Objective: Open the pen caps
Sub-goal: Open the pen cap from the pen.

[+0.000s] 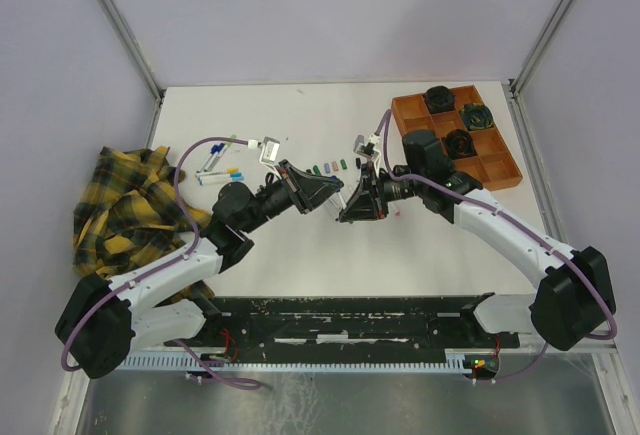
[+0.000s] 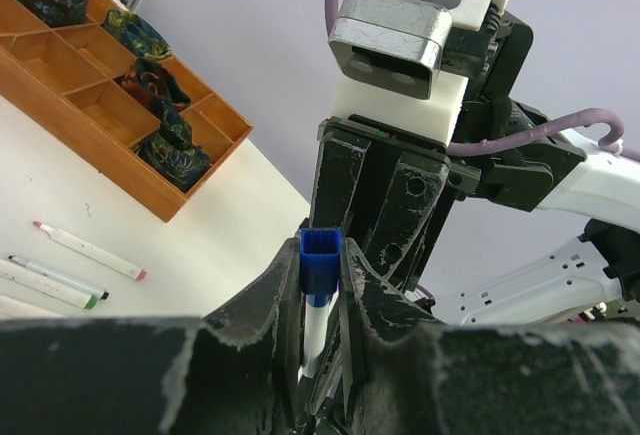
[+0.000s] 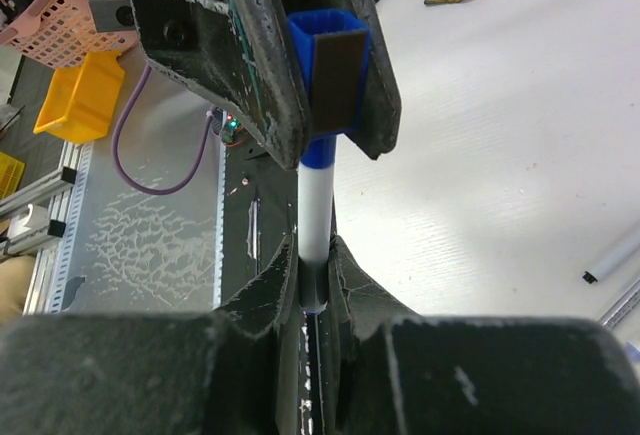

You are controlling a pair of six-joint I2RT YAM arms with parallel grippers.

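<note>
Right wrist view: nearest, the right gripper [image 3: 314, 290] pinches a white pen barrel [image 3: 316, 205]. Just beyond, the left gripper [image 3: 330, 125] pinches the blue pen cap [image 3: 306, 65] seated on its tip, over the desk [image 1: 300, 255]. Top external view: loose pen caps [image 1: 330, 167] lie in 1 row, with the orange tray [image 1: 497, 170] far right.

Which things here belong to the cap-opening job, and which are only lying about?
Job: blue cap, pen barrel, left claw on the cap, right claw on the barrel, row of loose caps, spare pens.
Lying about: orange tray with black round objects, yellow plaid cloth.
</note>
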